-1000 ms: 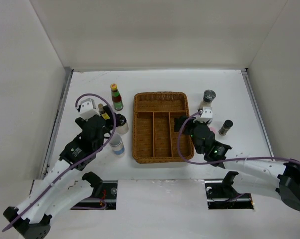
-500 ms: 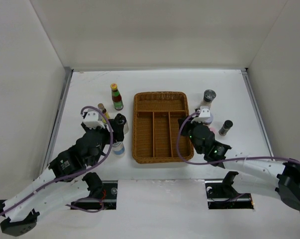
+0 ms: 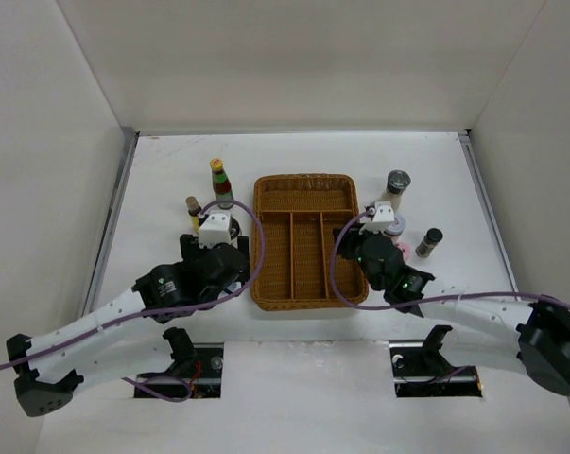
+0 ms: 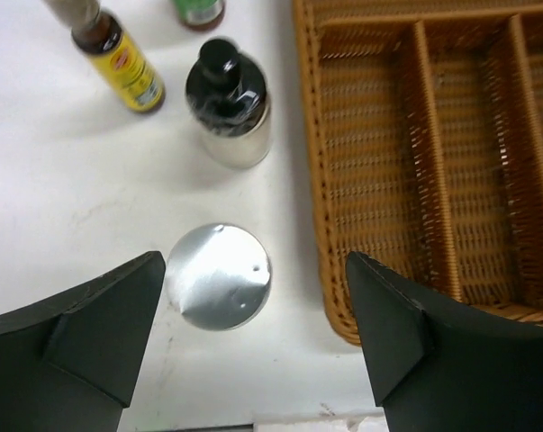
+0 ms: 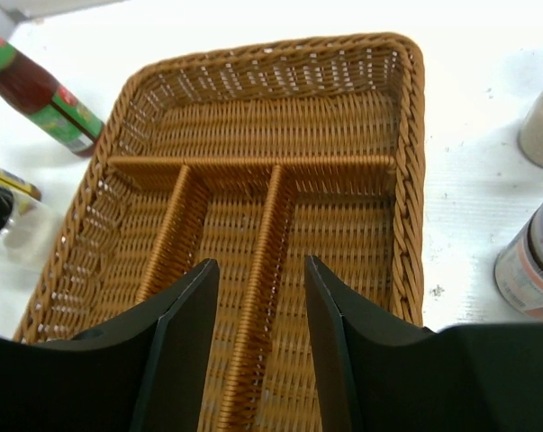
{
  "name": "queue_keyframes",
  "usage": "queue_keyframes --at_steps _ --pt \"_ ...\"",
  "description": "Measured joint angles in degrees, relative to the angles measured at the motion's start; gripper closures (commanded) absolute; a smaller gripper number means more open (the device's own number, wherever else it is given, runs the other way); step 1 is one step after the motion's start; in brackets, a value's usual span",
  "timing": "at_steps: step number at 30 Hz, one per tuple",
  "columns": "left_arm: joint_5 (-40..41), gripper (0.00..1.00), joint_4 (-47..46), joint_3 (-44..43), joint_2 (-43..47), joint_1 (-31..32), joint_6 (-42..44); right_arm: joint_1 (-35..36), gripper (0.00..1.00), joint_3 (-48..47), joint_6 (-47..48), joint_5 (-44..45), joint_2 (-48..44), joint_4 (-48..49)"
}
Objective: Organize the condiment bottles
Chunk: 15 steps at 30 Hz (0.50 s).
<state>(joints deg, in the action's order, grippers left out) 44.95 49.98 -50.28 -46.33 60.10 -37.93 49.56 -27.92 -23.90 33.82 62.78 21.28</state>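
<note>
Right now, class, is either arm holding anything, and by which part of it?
Nothing is held. The left jaws stand open above the silver-capped jar, clear of it; the right jaws stand open above the tray.

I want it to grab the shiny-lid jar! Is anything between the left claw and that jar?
Nothing visible is in the way. The left gripper is open, and the silver-capped jar sits in the gap between its fingers. The black-capped bottle stands beyond the jar, not between them.

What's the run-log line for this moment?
left end effector: open, above silver-capped jar | right end effector: open, above wicker tray | wicker tray: nothing visible inside
</note>
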Motion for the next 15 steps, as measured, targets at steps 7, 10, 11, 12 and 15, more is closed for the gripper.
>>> queue_keyframes --at_steps 7,10,11,12,15 --pt "1.25 0.17 3.69 2.95 -0.26 -1.77 -5.73 -0.04 0.49 0.0 0.0 -1.25 1.51 -0.2" --pt "0.57 0.2 3.69 4.33 -1.33 -3.39 -6.62 -0.13 0.49 0.0 0.0 -1.33 1.42 -0.2" --pt "0.17 0.21 3.52 4.98 -1.75 -3.87 -6.75 -0.17 0.49 0.0 0.0 -1.38 1.33 -0.2" --pt "-0.2 0.24 3.26 5.62 -2.05 -4.26 -6.88 -0.31 0.49 0.0 -0.02 -1.49 1.27 -0.17" --pt "-0.92 0.35 2.19 7.06 -2.73 -4.92 -7.04 -0.5 0.49 0.0 -0.04 -1.51 1.2 -0.2"
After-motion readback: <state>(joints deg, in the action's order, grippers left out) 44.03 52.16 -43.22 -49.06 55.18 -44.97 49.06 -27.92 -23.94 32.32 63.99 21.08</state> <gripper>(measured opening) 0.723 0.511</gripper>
